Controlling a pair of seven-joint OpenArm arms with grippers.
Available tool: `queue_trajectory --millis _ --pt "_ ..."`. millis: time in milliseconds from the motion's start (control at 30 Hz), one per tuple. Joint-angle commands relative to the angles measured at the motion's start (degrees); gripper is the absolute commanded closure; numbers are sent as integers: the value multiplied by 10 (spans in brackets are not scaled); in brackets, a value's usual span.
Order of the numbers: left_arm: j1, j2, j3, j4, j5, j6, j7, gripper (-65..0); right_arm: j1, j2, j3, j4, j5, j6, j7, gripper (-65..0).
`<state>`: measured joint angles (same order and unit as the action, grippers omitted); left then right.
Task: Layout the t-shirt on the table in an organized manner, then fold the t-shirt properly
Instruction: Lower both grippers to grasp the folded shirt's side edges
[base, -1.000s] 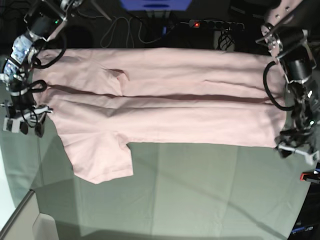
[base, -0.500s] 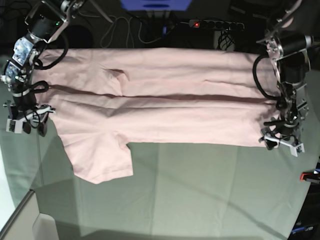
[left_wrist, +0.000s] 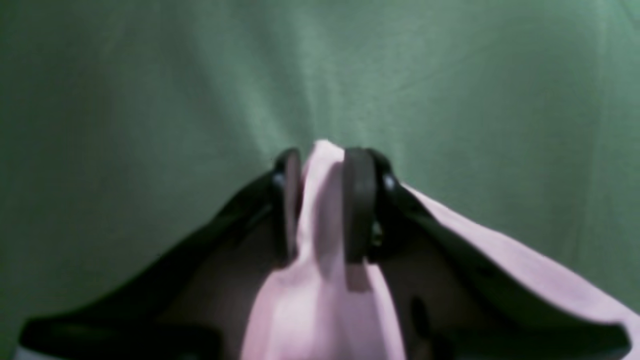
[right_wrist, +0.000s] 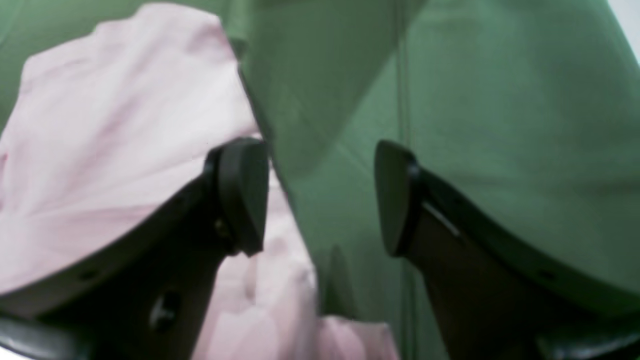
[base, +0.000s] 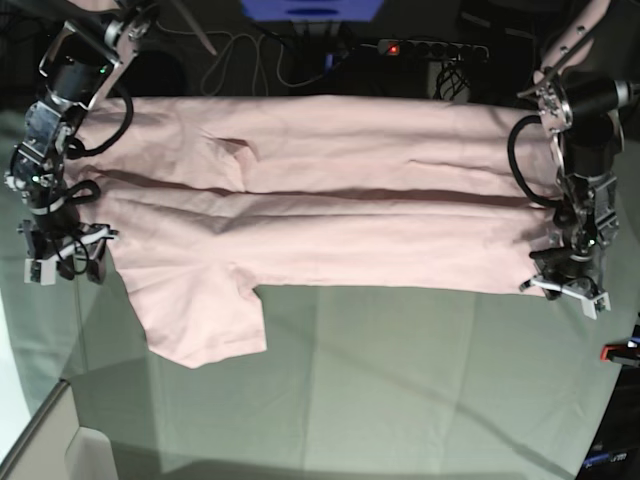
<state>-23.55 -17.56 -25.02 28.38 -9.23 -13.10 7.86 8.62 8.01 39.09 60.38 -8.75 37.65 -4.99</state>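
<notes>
The left gripper (left_wrist: 322, 210) is held low at the end of a downward-bent arm, its jaws pinched on a fold of the t-shirt (left_wrist: 325, 300). The right gripper (right_wrist: 320, 200) (also pointed down) is kept with jaws spread apart, nothing between them.

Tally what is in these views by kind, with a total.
T-shirt, pale pink: 1
Table under grey-green cloth: 1
Grippers: 2, the left gripper pinching the shirt, the right gripper with fingers apart
Power strip: 1
Total: 5
</notes>
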Motion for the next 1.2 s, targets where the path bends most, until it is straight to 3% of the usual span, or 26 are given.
queue_trajectory --millis 0,100,500,567,733,867,1167 --pt "-14 -9 1 8 0 -2 -10 -108 21 11 -1 2 11 0 16 -342" --pt "-15 -9 40 10 -1 1 -10 -1 30 21 -1 0 11 0 15 -342" --pt "-22 -9 56 16 -5 2 -9 -14 29 18 -1 0 11 0 15 -342" --pt "-22 -9 56 16 -5 3 2 -65 29 18 -1 0 11 0 15 -341" --pt "-11 -10 55 94 -5 3 53 -278 30 18 -1 0 11 0 15 -341" --pt "0 -10 55 119 -5 3 54 -393 30 18 -1 0 11 0 15 -341" --pt "-1 -10 55 62 -3 3 52 -417 28 18 -1 0 11 0 15 -340"
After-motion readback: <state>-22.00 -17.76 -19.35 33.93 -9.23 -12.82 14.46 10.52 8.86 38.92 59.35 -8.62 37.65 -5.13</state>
